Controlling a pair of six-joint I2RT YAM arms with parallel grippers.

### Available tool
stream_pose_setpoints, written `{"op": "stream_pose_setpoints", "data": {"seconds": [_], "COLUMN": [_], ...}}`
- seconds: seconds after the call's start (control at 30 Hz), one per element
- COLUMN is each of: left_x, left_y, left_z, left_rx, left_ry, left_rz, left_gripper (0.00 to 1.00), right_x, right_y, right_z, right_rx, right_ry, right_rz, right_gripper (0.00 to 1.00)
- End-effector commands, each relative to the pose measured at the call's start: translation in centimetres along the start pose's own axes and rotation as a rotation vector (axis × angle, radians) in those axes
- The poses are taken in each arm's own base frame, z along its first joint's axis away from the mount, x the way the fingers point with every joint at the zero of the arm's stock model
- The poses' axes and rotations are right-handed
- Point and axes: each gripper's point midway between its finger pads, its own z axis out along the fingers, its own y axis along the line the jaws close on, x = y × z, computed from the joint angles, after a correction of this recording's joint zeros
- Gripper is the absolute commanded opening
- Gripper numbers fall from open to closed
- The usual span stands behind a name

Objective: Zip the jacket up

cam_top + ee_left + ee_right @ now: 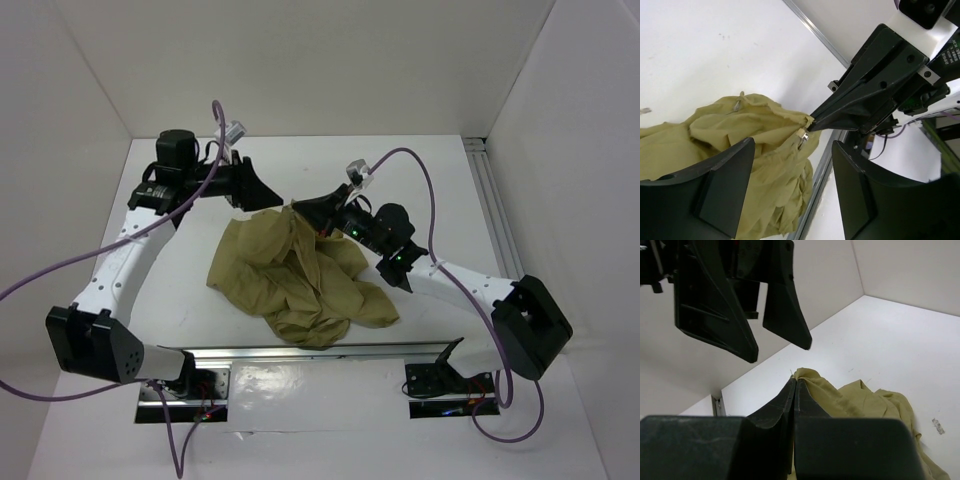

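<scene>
The olive-tan jacket (pixel 300 280) lies crumpled on the white table between the two arms. My right gripper (pixel 298 208) is shut on the jacket's upper edge and lifts it into a peak; in the right wrist view its tips (pixel 795 382) pinch the cloth (pixel 865 400). My left gripper (pixel 270 197) is open and empty, just left of that pinch. In the left wrist view its fingers (pixel 792 145) straddle the jacket (pixel 740 135) without touching it. A small metal zipper slider (pixel 801 134) hangs just below the right gripper's tip. A second metal pull (pixel 736 104) lies farther along the edge.
A metal rail (pixel 330 352) runs along the table's near edge under the jacket's hem, and another rail (pixel 495 200) runs along the right side. White walls enclose the back and sides. A small grey scrap (pixel 938 426) lies on the table beyond the jacket.
</scene>
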Motion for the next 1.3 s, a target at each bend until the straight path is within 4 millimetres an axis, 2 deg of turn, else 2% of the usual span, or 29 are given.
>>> {"op": "stream_pose_setpoints", "data": {"seconds": [0.0, 0.1, 0.2, 0.37, 0.43, 0.83, 1.2, 1.27], "left_x": [-0.1, -0.2, 0.0, -0.1, -0.1, 0.3, 0.3, 0.3], "left_y": [-0.7, -0.1, -0.4, -0.2, 0.0, -1.2, -2.0, -2.0], "left_z": [1.0, 1.5, 1.9, 2.2, 2.4, 3.0, 2.8, 2.8], "left_rx": [0.106, 0.109, 0.137, 0.151, 0.151, 0.201, 0.253, 0.253], "left_ry": [-0.01, -0.019, -0.013, -0.015, -0.014, 0.013, 0.02, 0.02], "left_rz": [-0.01, -0.017, -0.039, -0.08, -0.091, -0.083, -0.084, -0.084], "left_gripper": [0.76, 0.76, 0.71, 0.69, 0.62, 0.43, 0.15, 0.08], "right_x": [-4.2, -4.0, -4.3, -4.0, -3.8, -3.8, -3.4, -3.8], "right_y": [2.1, 2.0, 2.3, 2.1, 2.0, 2.0, 1.7, 1.9], "right_z": [0.4, 0.4, 0.5, 0.9, 0.9, 0.9, 1.0, 1.1], "right_rx": [-0.064, -0.06, -0.072, -0.068, -0.063, -0.063, -0.06, -0.063], "right_ry": [-0.101, -0.091, -0.095, -0.087, -0.078, -0.078, -0.07, -0.078], "right_rz": [-0.046, -0.043, -0.046, -0.044, -0.041, -0.041, -0.038, -0.041], "right_gripper": [0.0, 0.0, 0.0, 0.0, 0.0, 0.0, 0.0, 0.0]}}
